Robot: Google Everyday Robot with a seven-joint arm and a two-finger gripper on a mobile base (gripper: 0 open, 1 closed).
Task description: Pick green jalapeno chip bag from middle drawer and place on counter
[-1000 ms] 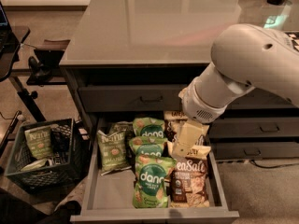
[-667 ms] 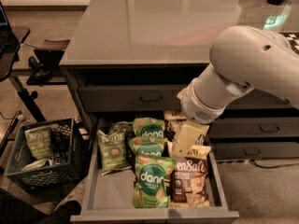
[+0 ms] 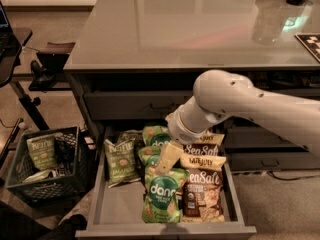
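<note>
The middle drawer [image 3: 96, 199] is pulled open below the counter [image 3: 190, 29]. The green jalapeno chip bag [image 3: 120, 160] lies in the drawer's left part, olive-green with white "Kettle" lettering, tilted against the left wall. My gripper [image 3: 168, 159] hangs over the middle of the drawer, just above the bright green dang bags [image 3: 162, 194] and to the right of the jalapeno bag. It is apart from the jalapeno bag. My white arm reaches in from the right and hides the drawer's back right part.
Brown-and-cream Sea Salt bags [image 3: 202, 189] fill the drawer's right side. A black crate [image 3: 70, 176] with another Kettle bag [image 3: 42, 151] stands on the floor to the left. A checkered board [image 3: 310, 41] lies at the counter's right edge.
My arm has swung left and a little down. The gripper has moved from above the Sea Salt bags to above the dang bags, closer to the jalapeno bag.
</note>
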